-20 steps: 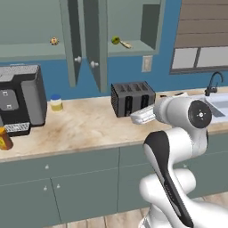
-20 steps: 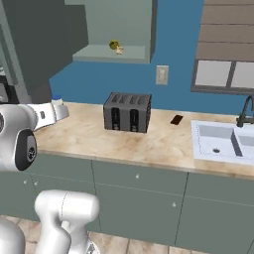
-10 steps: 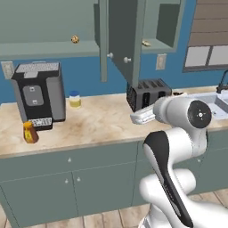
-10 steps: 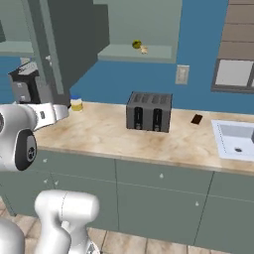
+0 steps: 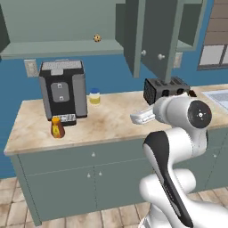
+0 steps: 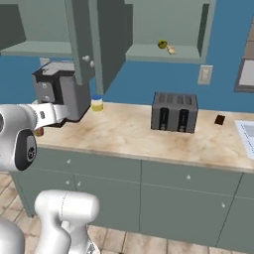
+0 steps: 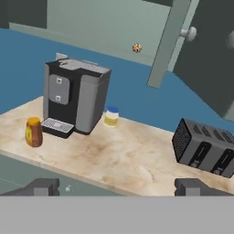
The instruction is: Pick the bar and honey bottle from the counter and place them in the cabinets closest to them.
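Presently: end effector (image 7: 117,186) spread wide, holding nothing, above near edge of the surface (image 7: 128,160). Honey bottle (image 7: 33,132) stands upright at far left, just beside coffee machine (image 7: 75,96). Toaster (image 7: 206,148) well right.

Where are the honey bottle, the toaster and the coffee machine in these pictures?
honey bottle (image 7: 33,132): hand view, on the middle of its amber body.
toaster (image 6: 174,112): right base view, on its dark front face.
coffee machine (image 5: 62,89): left base view, on its front panel.
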